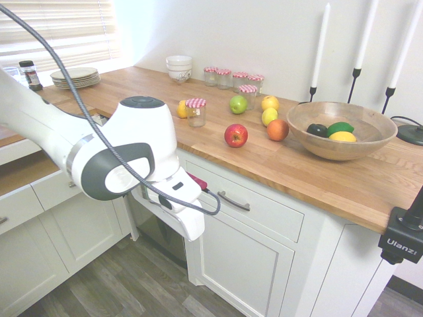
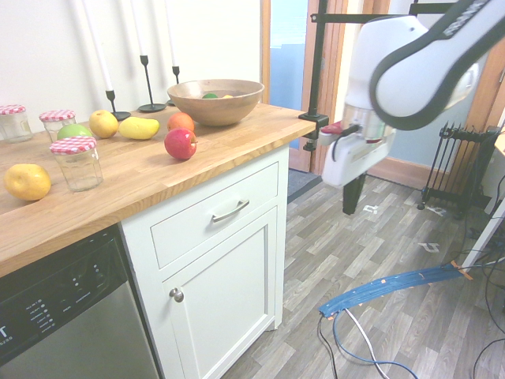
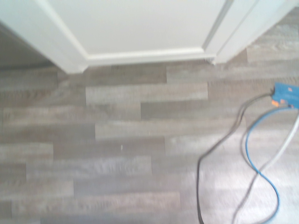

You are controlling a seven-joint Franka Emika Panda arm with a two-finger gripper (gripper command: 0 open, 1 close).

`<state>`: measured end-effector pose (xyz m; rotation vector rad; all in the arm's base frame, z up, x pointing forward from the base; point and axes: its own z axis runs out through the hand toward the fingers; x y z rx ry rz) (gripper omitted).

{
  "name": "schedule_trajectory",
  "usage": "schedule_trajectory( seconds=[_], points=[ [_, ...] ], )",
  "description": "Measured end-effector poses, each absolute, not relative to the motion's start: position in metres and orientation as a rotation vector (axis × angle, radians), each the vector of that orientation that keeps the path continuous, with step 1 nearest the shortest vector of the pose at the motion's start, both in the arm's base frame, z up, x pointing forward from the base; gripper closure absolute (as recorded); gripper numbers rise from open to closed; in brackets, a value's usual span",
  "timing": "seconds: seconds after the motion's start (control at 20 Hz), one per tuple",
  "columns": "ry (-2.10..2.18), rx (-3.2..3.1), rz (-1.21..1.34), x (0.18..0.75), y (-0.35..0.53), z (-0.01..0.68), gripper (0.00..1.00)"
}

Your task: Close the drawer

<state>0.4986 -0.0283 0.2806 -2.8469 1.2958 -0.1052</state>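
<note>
Drawer [image 2: 215, 212] flush shut, apple [image 2: 181, 144] above, end effector [image 2: 353, 162] seemingly clenched, apart.

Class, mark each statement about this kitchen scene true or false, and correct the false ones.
1. The drawer under the apple is shut flush. True.
2. The red apple lies inside the wooden bowl. False: it sits on the counter, outside the bowl.
3. The gripper grasps that drawer's handle. False: it hangs clear of it, above the floor.
4. Three white candles stand behind the bowl. True.
</note>
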Motion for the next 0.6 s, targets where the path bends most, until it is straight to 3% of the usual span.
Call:
schedule_trajectory(
  seconds=[0.25,0.6],
  points=[
    [1.302,-2.830,-0.131,0.453,-0.029,0.311,0.00],
    [1.308,-2.833,-0.132,0.446,-0.026,0.312,0.00]
  ],
)
